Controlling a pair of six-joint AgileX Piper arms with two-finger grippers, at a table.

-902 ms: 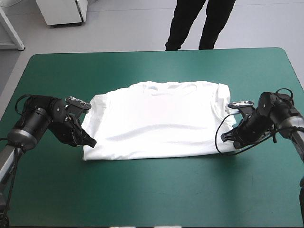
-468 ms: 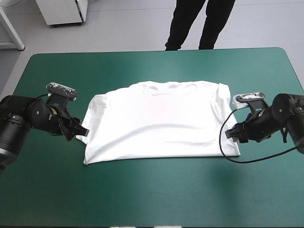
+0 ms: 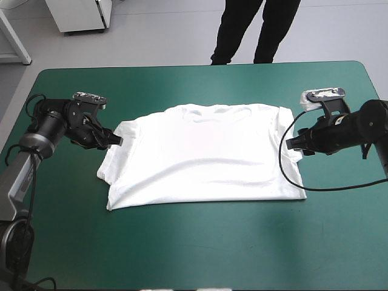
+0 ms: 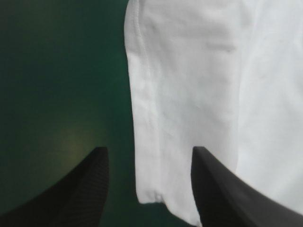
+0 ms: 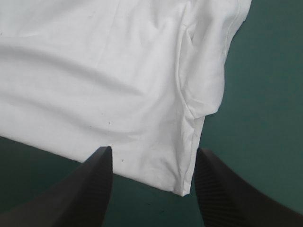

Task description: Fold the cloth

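Looking down on a wide rectangular table (image 3: 182, 254) under a teal-green cover, filling most of the high view. Finding near its middle, a little toward the far edge, a white short-sleeved cloth T-shirt (image 3: 200, 154), lying spread flat with the neck opening toward the far edge and the straight lower edge toward the near one. Noticing soft creases along that lower edge and a small bulge of cloth at the shirt's left side.

Following the black left arm (image 3: 51, 124) and the black right arm (image 3: 357, 124) in over the cover, one at each side of the shirt. Placing the black two-fingered left gripper (image 3: 116, 141) right at the left sleeve edge, and the black two-fingered right gripper (image 3: 292, 143) right at the right side edge, both about level with the upper half of the shirt.

Seeing in the left wrist view the two curved fingers (image 4: 75, 189) standing wide apart and gripping nothing, with a hemmed strip of white cloth and its corner lying between them, and bare cover beside one finger. Seeing in the right wrist view the same spread stance, again clamping nothing, with a hemmed corner of the shirt between the fingers and a seam fold running on ahead. Finding the fingertips not touching the cloth but hanging well above it.
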